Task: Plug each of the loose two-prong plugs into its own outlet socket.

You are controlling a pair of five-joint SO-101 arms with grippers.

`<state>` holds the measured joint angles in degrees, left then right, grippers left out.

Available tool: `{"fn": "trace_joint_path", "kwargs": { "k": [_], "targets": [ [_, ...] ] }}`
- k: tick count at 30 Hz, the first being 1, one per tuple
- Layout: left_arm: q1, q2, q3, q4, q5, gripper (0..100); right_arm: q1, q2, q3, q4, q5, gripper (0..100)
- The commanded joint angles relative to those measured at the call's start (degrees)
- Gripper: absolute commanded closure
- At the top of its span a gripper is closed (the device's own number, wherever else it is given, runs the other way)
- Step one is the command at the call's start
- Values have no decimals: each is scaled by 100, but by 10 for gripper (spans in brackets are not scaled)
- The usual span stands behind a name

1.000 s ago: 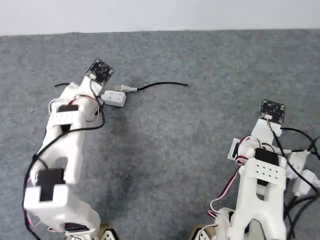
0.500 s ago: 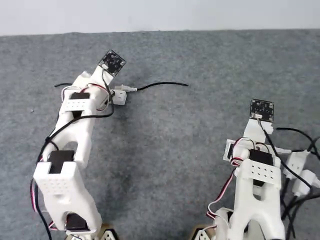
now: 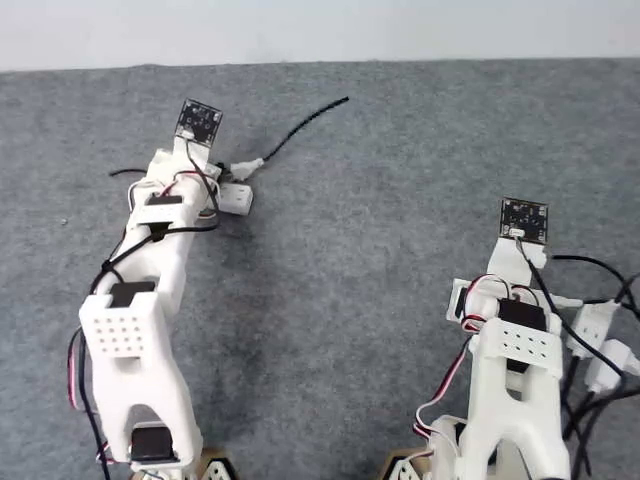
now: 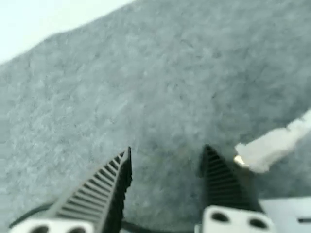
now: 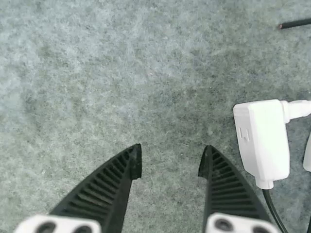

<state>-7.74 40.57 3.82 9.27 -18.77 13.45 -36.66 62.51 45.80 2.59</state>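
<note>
Bare mat (image 3: 340, 280) beside outlet socket (image 3: 236, 197)

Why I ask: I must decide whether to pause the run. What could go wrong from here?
1. The white plug lies outside the open left hand, beside one finger; closing now would likely miss it or knock it away.
2. Its loose black cable could drag the plug askew near the socket block.

Spread fingers (image 5: 112, 188) — white outlet socket (image 5: 258, 141) alongside
</note>
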Motion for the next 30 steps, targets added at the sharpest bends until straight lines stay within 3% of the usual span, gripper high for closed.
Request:
{"fn": "trace_joint_path", "kwargs": {
  "k": [1, 2, 15, 25, 30],
  "targets": [
    [-18, 97, -127, -70, 44, 948, -66, -154, -35, -57, 70, 815],
    [-18, 70, -119, -62, 44, 994, -66, -154, -35, -66, 70, 815],
    [-88, -1776, 2062, -88, 44, 988, -75, -154, -35, -92, 70, 815],
    [448, -3798, 3635, 1222, 44, 988, -75, -154, -35, -57, 70, 815],
    [563, -4448, 3829, 1073, 53, 987, -75, -154, -35, -48, 70, 815]
  ]
}}
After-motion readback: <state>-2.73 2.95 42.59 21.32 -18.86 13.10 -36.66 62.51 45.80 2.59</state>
